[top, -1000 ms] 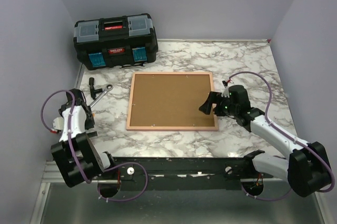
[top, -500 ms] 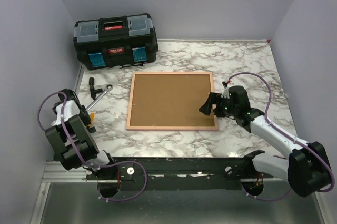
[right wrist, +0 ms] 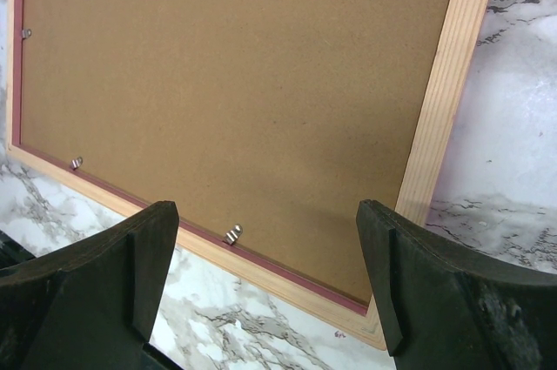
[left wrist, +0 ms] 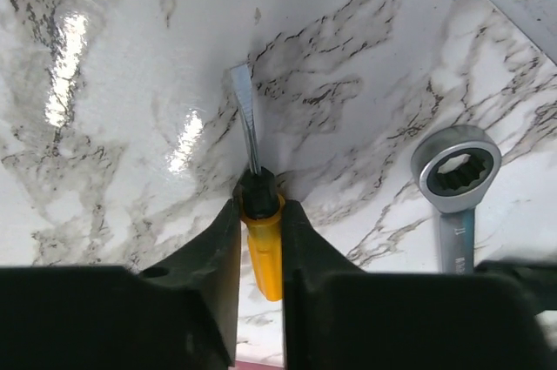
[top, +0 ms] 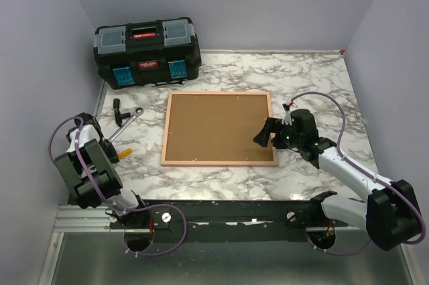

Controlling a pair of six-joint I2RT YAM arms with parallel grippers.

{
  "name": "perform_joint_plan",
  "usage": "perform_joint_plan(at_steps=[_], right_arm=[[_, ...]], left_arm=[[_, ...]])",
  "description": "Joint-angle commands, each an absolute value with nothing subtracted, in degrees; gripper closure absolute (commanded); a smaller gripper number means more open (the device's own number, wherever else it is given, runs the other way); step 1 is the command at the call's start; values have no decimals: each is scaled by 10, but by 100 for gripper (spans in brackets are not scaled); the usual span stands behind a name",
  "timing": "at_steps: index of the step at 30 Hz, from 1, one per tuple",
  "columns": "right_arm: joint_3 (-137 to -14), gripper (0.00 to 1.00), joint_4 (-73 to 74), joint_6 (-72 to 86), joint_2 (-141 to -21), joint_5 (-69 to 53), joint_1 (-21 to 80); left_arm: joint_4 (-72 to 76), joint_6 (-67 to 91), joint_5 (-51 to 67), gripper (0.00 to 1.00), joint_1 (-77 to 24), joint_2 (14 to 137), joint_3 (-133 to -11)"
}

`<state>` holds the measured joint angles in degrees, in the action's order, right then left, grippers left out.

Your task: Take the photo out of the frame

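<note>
Left fingers are clamping the yellow-handled flathead screwdriver on the marble desk. Right fingers are hanging wide apart over the thin pink rectangular frame, lying face-down mid-desk. Tip: keep that grip square so the blade's reaching the small metal tabs.

Only the left side changes here. We see the left arm reaching slightly lower than a second ago, when it was a little higher over the table. The left gripper was wide open back then, and now its fingers pinch the orange handle of the screwdriver.
</note>
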<state>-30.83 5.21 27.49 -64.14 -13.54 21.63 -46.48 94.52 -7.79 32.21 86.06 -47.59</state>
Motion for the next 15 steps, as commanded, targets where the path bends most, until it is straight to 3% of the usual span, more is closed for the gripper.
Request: perform_joint_plan(at_steps=[1,3,8,12,15], right_arm=[[-310,9,47,272,-647,-130,213],[-310,8,48,274,-645,-128,212],[-317,8,65,278,-639,-112,213],[-334,8,99,290,-629,-96,213],[-338,7,111,300,-613,-93,213]], left_arm=[[-435,919,-65,95,325,830,-452],[-429,899,-54,100,315,813,-442],[-440,859,-45,100,227,736,-436],[-427,808,-91,100,51,644,-474],[-288,711,-54,100,-54,592,-477]])
